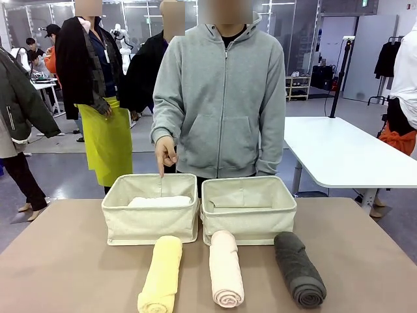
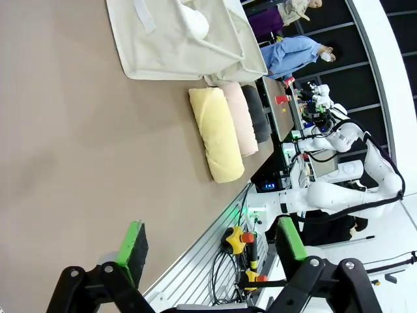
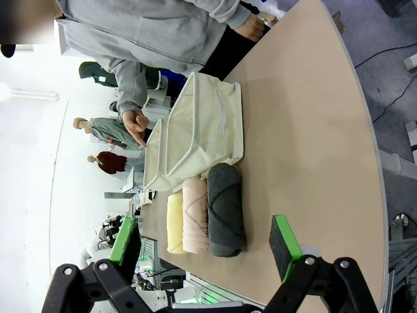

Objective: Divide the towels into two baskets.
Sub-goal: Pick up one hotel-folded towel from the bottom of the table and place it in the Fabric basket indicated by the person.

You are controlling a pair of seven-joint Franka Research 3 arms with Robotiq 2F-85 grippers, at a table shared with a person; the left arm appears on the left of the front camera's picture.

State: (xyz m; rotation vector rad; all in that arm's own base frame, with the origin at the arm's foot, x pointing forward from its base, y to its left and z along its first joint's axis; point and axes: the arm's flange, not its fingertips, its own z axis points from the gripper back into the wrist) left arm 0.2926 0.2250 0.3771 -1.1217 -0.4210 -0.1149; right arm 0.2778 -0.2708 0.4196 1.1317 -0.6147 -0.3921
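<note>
Both wide open, empty: left gripper (image 2: pixel 212 246) over bare table (image 2: pixel 71 163), right gripper (image 3: pixel 205 242) short of grey towel (image 3: pixel 226 210). Pink towel (image 1: pixel 226 268) & yellow towel (image 1: pixel 161 275) lie beside it, gaps btwn, just before right basket (image 1: pixel 247 227) & left basket (image 1: pixel 146 227). White towel (image 1: pixel 159 201) in left one; person's hand (image 1: pixel 165 152) points there.

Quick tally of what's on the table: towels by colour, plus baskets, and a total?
white towel: 1 (in the robot's-left basket)
pale yellow towel: 1
peach-pink towel: 1
dark grey towel: 1
cream baskets: 2
Total: 6
</note>
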